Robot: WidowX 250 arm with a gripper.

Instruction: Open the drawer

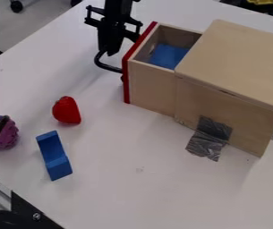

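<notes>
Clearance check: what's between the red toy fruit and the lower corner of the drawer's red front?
Bare white table: nothing stands between the red toy fruit and that corner of the red front, per the camera view.

From here, the box (234,60) & drawer (152,89) look like plain wood, smooth & not v. shiny, w/ smooth red paint on the drawer front (125,80). The tape (205,145) is shiny & crinkly like foil, but the tabletop (138,192) is smooth w/ a soft shine. The toy strawberry (66,111) looks like slick plastic, the blue block (58,168) smooth, & the toy cupcake (7,136) bumpy.
</notes>
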